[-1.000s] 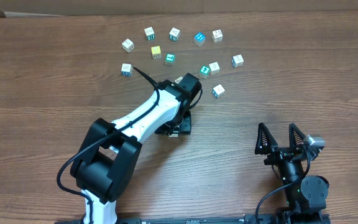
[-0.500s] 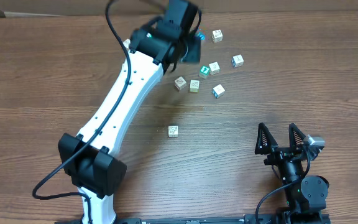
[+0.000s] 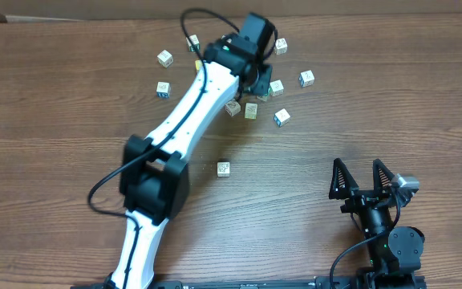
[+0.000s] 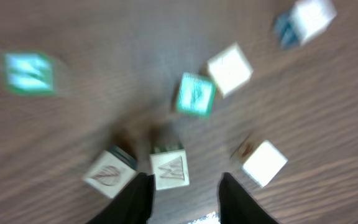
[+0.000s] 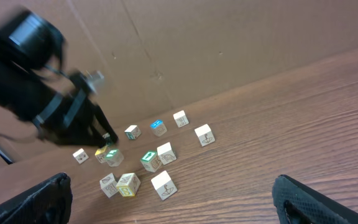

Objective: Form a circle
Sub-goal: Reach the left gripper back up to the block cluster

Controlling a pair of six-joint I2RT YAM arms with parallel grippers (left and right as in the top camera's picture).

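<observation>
Blocks [image 3: 251, 111] crowd under your left gripper [image 4: 186, 182], jaws apart, empty; right gripper [image 3: 358, 167] spread wide. Drop off-centre and you scatter them.

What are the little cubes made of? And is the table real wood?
The cubes look like pale bare wood: tan faces with engraved pictures, some faces painted teal or blue. The table shows brown streaky grain with a dull finish; it could be wood or a printed laminate, I cannot tell which.

I see small wooden picture cubes [image 3: 280, 46] clustered loosely on the worktop's [image 3: 54, 120] far side; one pale cube [image 3: 224, 168] sits apart.
</observation>
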